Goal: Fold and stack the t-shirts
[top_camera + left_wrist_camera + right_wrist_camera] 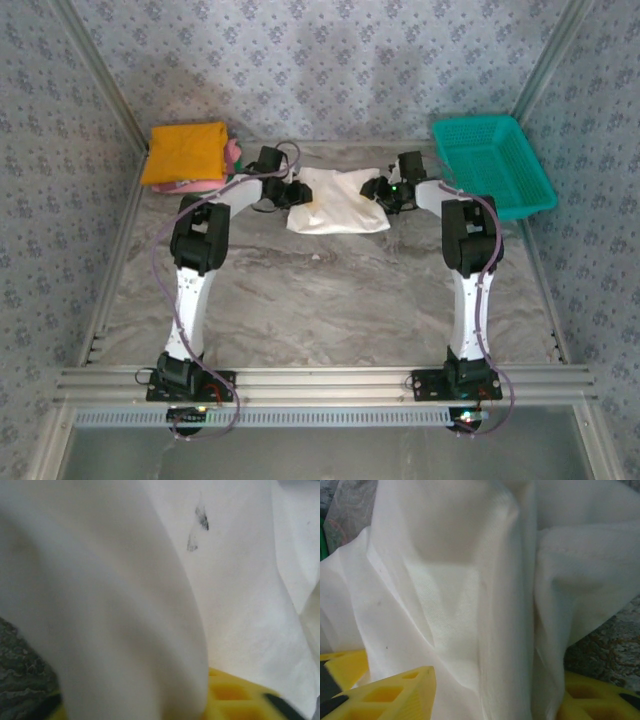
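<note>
Thin, crumpled white t-shirt (335, 205) lies far on the marbled bench (330, 300). The right tool (383, 191) stands open around its gathered folds. The left tool (291, 193) is draped in cloth, so its grip cannot be told.

No text, label, brand or number can be read anywhere. The white t-shirt (240, 605) bears only a dark smudge (200, 525) near its upper edge (two blurred marks, no legible letters).

Marble-patterned table (330, 300) with white t-shirt (338, 208), folded shirts (185, 152), teal basket (475, 122).
</note>
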